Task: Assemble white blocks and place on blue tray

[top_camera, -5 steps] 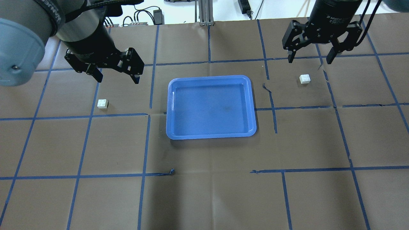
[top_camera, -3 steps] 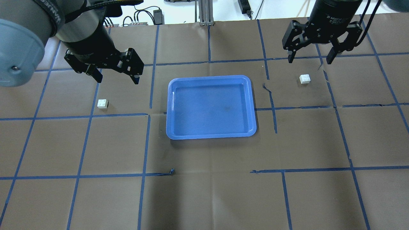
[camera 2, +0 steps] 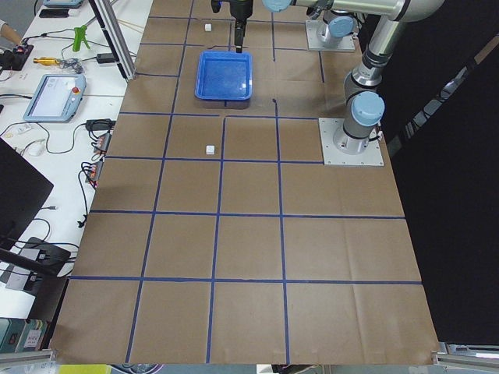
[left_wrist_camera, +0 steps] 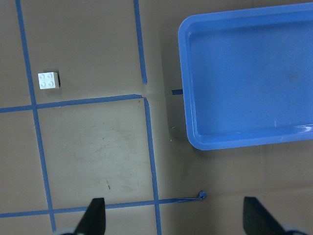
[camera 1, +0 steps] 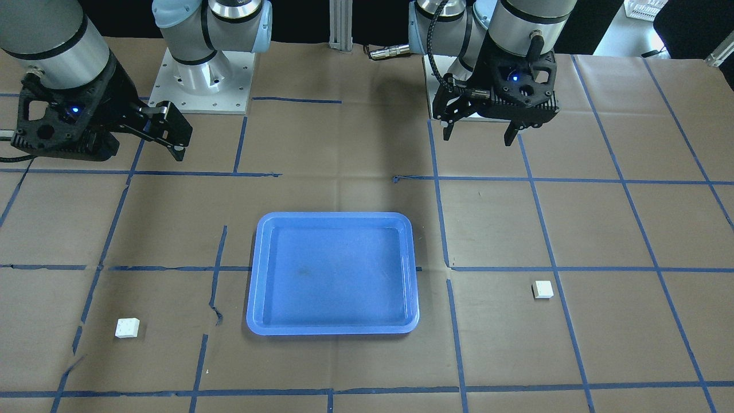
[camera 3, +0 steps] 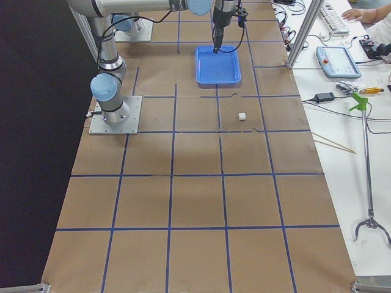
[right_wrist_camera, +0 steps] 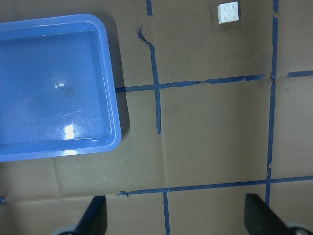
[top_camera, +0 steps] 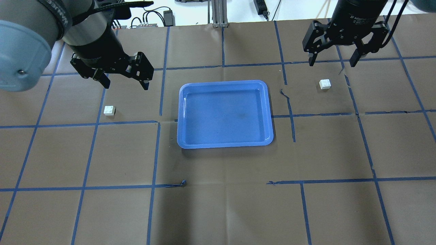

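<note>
Blue tray (camera 1: 331,331) sat mid-worktop (camera 1: 602,229) in the front-facing view. The left block (camera 1: 542,289) lay well off it on the robot's left side and the right block (camera 1: 127,327) well off on its right, both on the worktop.

Overhead: left pincer (top_camera: 125,85) hung with jaws spread wide, gripping nothing, near the left block but apart from it. Right pincer (top_camera: 332,64) was likewise spread, near the right block, no contact.

Side views: I saw the tray between the two blocks.

Left wrist: left block studs-up, apart from the tray. Right wrist: same for the right block.
</note>
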You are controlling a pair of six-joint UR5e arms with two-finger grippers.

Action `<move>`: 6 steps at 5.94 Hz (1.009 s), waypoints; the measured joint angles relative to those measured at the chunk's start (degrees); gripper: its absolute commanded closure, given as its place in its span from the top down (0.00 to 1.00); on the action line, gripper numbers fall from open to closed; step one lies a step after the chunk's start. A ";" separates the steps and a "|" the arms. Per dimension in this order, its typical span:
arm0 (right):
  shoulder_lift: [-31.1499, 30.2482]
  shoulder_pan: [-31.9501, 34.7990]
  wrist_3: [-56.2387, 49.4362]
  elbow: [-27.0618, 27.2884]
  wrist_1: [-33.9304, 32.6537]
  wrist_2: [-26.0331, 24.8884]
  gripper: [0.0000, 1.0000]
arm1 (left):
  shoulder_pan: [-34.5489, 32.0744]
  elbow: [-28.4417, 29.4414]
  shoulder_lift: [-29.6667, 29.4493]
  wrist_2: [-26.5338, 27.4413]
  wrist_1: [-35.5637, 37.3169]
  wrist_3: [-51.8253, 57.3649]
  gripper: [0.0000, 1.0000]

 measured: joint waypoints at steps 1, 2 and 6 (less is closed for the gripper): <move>-0.04 -0.12 -3.67 -0.19 -0.19 0.07 1.00 | 2.67 -0.52 -1.25 -0.06 0.96 0.21 0.99; -0.08 -0.15 -12.46 -0.44 -0.94 0.08 1.00 | 7.11 -0.81 -4.14 -0.26 3.47 0.62 0.99; 1.49 -4.81 -58.83 -0.14 -9.27 0.10 1.00 | 15.28 -11.49 -12.68 -0.12 22.37 8.94 0.99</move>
